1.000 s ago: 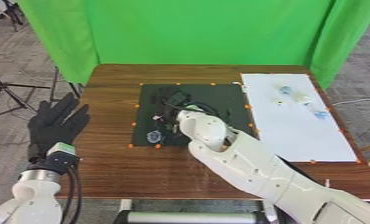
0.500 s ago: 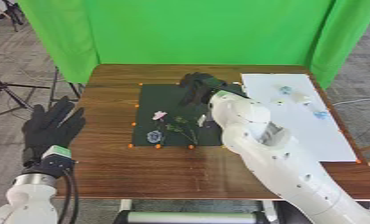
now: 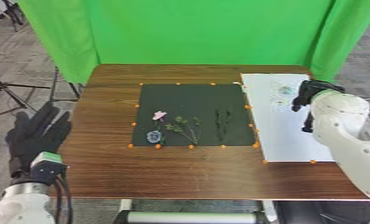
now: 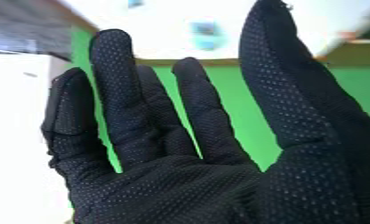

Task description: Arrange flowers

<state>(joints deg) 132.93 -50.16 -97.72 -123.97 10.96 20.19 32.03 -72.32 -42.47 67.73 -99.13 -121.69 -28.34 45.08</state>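
Observation:
My right hand (image 3: 316, 95) is over the right edge of the white sheet (image 3: 292, 142). In the right wrist view, my right hand (image 4: 186, 185) is open with nothing in its fingers, and a blurred pale blue flower (image 4: 208, 36) lies beyond them. A pale blue flower (image 3: 286, 91) lies on the sheet, left of the hand. The black mat (image 3: 186, 95) holds a pink flower (image 3: 159, 115), a blue flower (image 3: 154, 136), a green sprig (image 3: 174, 128) and dark thin stems (image 3: 221, 122). My left hand (image 3: 37, 134) is open off the table's left side.
Small orange markers line the edges of the mat and sheet. The brown table (image 3: 181, 175) extends in front of them, and a green curtain (image 3: 199, 30) hangs behind. A tripod (image 3: 4, 90) stands at the left.
My right hand has moved right, from over the black mat to the white sheet, uncovering the mat's flowers and dark stems. My left hand has shifted slightly left.

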